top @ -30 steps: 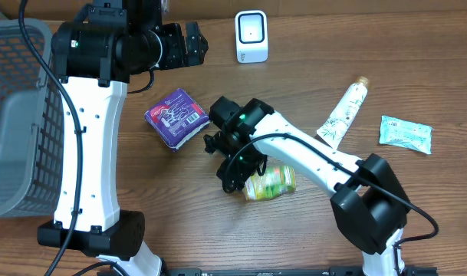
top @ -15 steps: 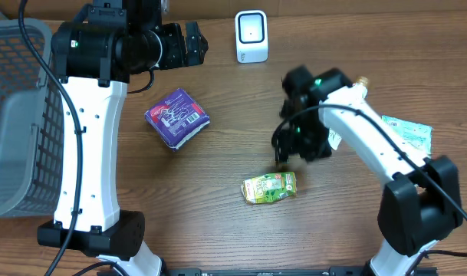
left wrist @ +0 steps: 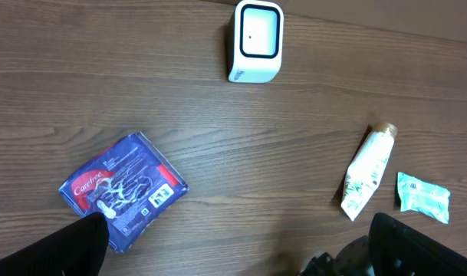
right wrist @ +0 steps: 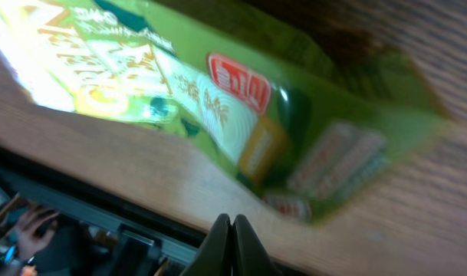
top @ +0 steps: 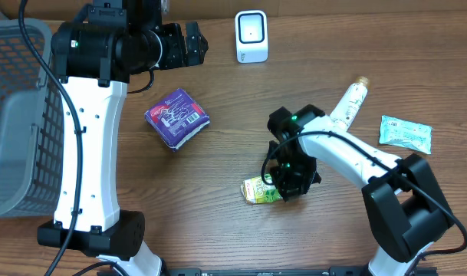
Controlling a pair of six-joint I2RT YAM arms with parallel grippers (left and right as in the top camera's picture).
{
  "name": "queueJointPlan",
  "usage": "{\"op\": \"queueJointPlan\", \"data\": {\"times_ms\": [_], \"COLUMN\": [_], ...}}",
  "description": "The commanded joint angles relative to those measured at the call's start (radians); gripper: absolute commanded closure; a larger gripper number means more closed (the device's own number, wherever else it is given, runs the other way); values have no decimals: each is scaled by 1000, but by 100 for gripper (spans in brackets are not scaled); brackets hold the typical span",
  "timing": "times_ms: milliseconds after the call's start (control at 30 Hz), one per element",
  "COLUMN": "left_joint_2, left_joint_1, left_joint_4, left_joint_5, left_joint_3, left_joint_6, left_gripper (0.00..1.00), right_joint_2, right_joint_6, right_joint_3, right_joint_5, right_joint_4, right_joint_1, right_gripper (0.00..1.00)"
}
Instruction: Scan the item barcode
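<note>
**At the middle of the table: right gripper shut against the green packet, nothing scanned yet**

Low over the wooden table, the right gripper points down at the right end of a glossy green snack packet. In the right wrist view its two dark fingers are pressed together tip to tip. Nothing shows between them, and the packet lies flat on the wood just beyond the tips. Whether the tips pinch an edge of the wrapper cannot be told, but it does not look gripped.

The white tube with a tan cap lies beyond the right arm. A pale mint sachet sits just beside the tube, towards the right edge. The white box-shaped barcode scanner stands at the far edge of the table, well apart from the green packet.

The left gripper hangs high near the scanner with its jaws spread wide, holding nothing. Below it lies a purple wrapped pack with a printed label facing up. A grey mesh basket fills the left edge.

By my reading, the task is at its start: no item is lifted or near the scanner. Grasping, carrying and presenting the barcode all remain to be done.
</note>
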Motion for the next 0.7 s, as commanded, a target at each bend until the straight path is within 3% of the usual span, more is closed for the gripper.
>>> {"op": "queueJointPlan", "data": {"times_ms": [0,133,300,533,667], "left_joint_2": [4,4,4,4,4], "left_joint_1": [-7,-7,-6,-6,-6], "left_joint_4": [4,4,4,4,4], "left_joint_5": [3,3,2,2,2], "left_joint_3": [-2,-2,-2,-2,-2], "left_joint_6": [12,12,12,12,12], "left_gripper": [0,0,0,1,1], "right_joint_2": [-12,-12,-12,-12,-12], "right_joint_6": [18,209,194,29,12], "right_joint_3": [-42,-44,-44,-42,21], "right_joint_5": [25,341,525,455,295], "right_joint_4": [64,191,423,779,705], "right_joint_1": [24,25,22,-1,-37], "right_gripper": [96,96,96,95,92]}}
